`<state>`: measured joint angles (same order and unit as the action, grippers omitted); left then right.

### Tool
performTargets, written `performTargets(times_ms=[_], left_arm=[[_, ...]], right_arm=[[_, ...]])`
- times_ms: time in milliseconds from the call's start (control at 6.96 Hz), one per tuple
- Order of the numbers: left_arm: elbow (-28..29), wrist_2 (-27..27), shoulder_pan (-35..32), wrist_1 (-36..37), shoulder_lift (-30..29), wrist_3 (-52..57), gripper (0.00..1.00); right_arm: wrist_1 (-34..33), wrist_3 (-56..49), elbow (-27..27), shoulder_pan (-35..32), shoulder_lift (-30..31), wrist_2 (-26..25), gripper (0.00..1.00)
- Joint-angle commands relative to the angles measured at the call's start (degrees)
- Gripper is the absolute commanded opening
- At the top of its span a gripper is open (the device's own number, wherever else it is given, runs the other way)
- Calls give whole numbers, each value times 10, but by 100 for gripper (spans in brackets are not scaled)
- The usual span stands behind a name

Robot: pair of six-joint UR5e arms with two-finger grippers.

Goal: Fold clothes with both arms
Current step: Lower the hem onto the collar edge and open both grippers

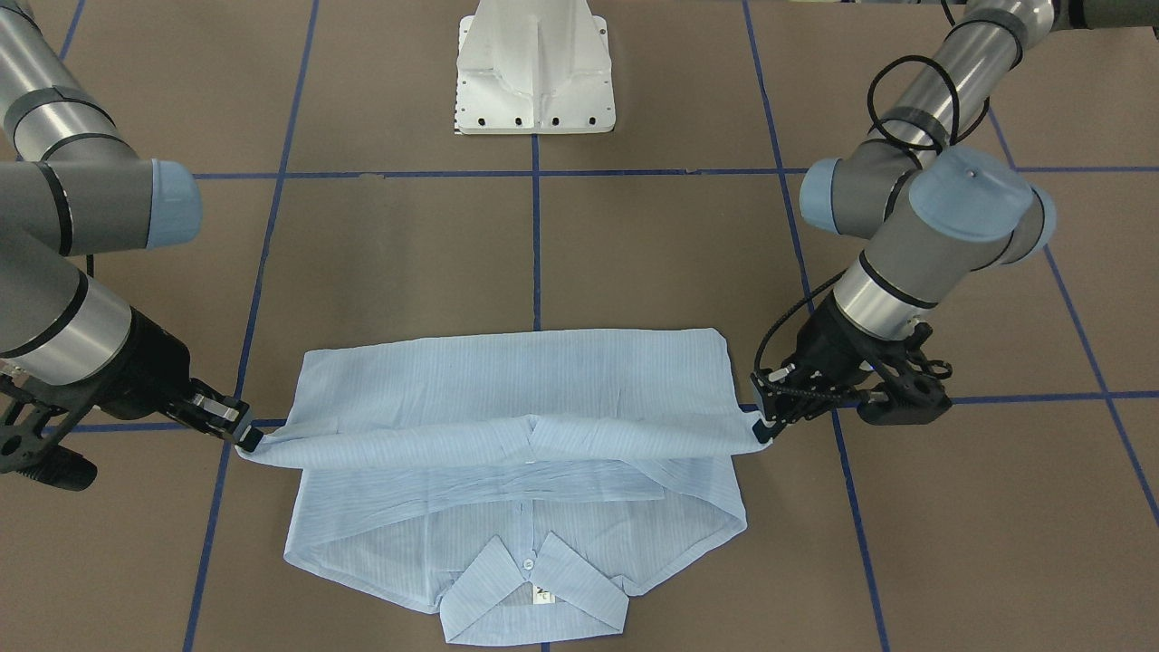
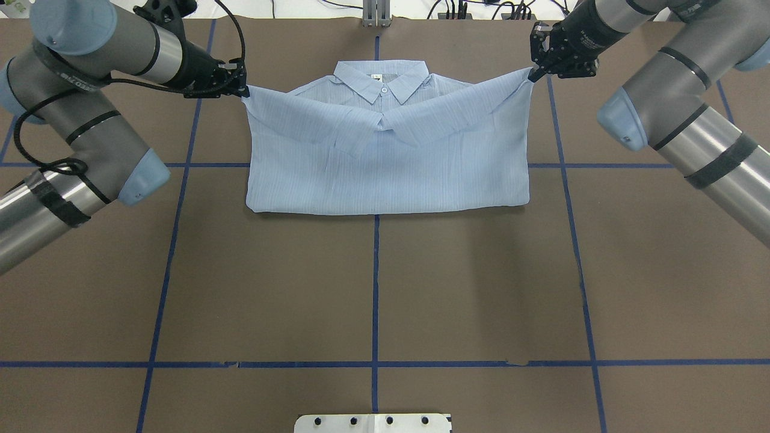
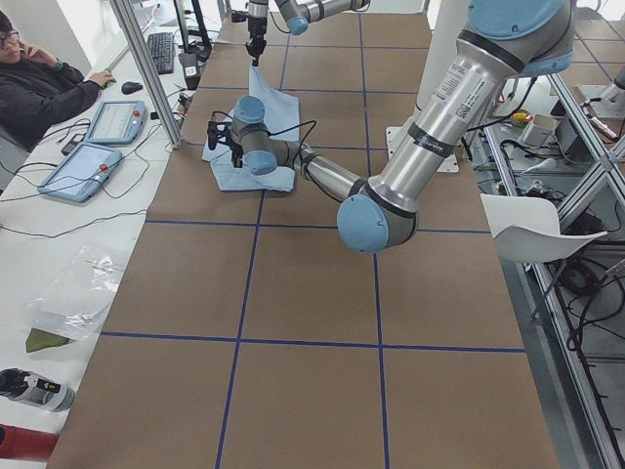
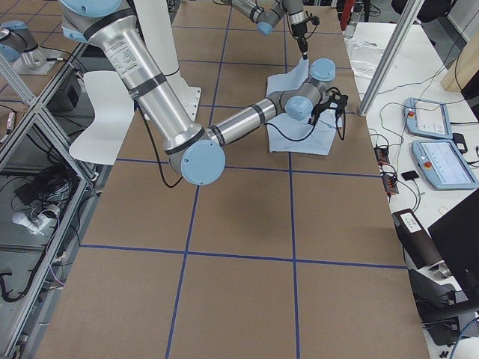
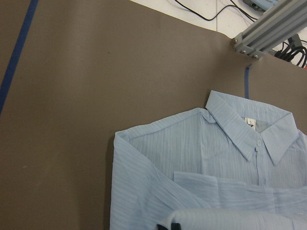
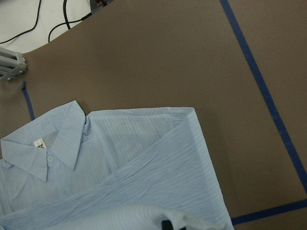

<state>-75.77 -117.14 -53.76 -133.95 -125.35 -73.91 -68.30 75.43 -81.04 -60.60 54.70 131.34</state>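
Two robot arms hold a light-blue shirt stretched between them at the upper centre of the overhead view. The left gripper, at upper left, is clamped on one corner of the doubled-over lower half. The right gripper, at upper right, pinches the opposite corner. The raised edge sags a little at its middle, just short of the collar, which lies flat on the brown table with its white neck label showing. The fold itself rests on the table, on the side towards the white pedestal at the bottom edge. Blue tape lines grid the surface.
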Motion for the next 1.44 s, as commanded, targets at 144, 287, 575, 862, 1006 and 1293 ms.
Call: performTargets(times_ms=[144, 287, 575, 862, 1006, 1293], left_arm=[[150, 2, -10, -95, -65, 1, 0], [162, 4, -10, -98, -71, 1, 0], [180, 7, -10, -111, -74, 1, 0], [184, 7, -10, -114, -75, 1, 0], [183, 7, -9, -114, -79, 1, 0], [181, 8, -7, -115, -81, -1, 25]], right_arm=[[3, -23, 92, 1, -51, -2, 0], [4, -26, 118, 1, -70, -2, 0], [4, -41, 144, 3, -75, -2, 0], [4, -47, 150, 3, -75, -2, 0], [4, -47, 150, 3, -77, -1, 0], [5, -46, 148, 3, -84, -1, 12]])
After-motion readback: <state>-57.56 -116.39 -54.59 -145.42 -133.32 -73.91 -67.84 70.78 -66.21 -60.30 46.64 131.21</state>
